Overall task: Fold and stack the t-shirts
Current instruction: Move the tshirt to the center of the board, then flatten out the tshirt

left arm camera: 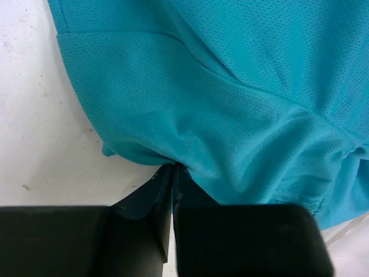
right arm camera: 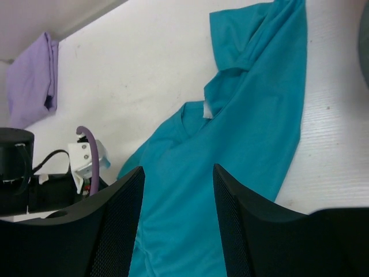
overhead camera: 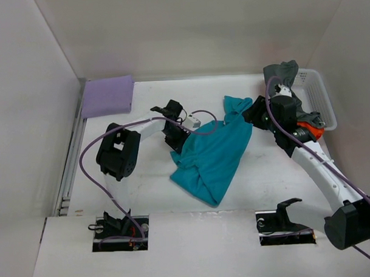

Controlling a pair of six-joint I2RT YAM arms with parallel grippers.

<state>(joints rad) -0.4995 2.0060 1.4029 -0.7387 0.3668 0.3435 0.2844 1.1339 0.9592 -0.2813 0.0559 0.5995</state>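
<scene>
The white surface [overhead camera: 144,191] was flat and faintly speckled, boxed in by plain white walls [overhead camera: 199,34] at the back and both sides. The teal shirt [overhead camera: 216,155], a fine mesh knit, lay rumpled near the middle, one sleeve towards the back. The left fingers [left arm camera: 155,196] were pressed together, pinching its left hem. The right fingers [right arm camera: 115,219] stood apart above it at the far right, gripping nothing. The lavender shirt [overhead camera: 107,96] sat folded square in the far-left corner. The dark grey shirt [overhead camera: 283,71] hung over the white mesh basket [overhead camera: 320,100] by the right wall, the orange shirt [overhead camera: 311,133] just beside it. Bare surface lay open at the left and front.
</scene>
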